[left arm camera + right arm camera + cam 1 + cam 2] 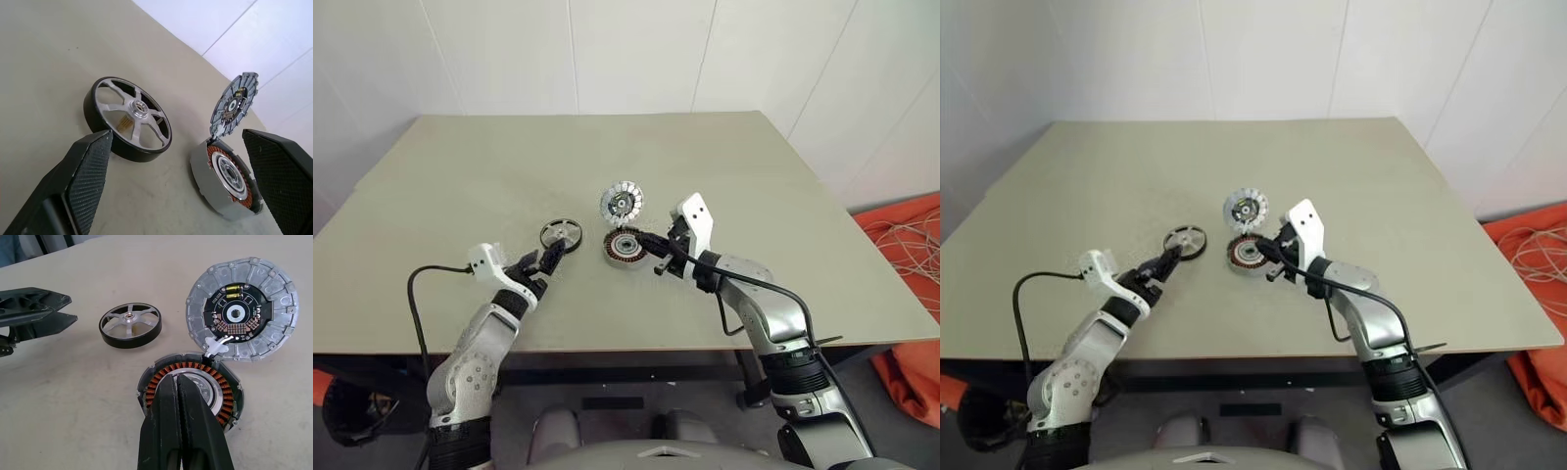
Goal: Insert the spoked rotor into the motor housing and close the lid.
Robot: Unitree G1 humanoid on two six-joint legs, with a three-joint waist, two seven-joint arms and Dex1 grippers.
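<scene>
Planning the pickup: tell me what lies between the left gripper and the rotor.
Nothing: only bare table separates the left gripper from the rotor, seen in the right wrist view.

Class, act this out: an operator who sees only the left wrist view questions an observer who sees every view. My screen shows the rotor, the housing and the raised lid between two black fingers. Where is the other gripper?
Observer: The right gripper is at the motor housing, its fingers over the copper windings.
Operator: Is it open?
Observer: No, its two fingers are pressed together, holding nothing.
Operator: What does the lid's whole inner face look like?
Observer: The lid has pale segments ringing a dark centre with a white hub, and it joins the housing at its edge.
Operator: How near is my gripper to the rotor?
Observer: The left gripper is open, just short of the spoked rotor, which lies flat on the table.
</scene>
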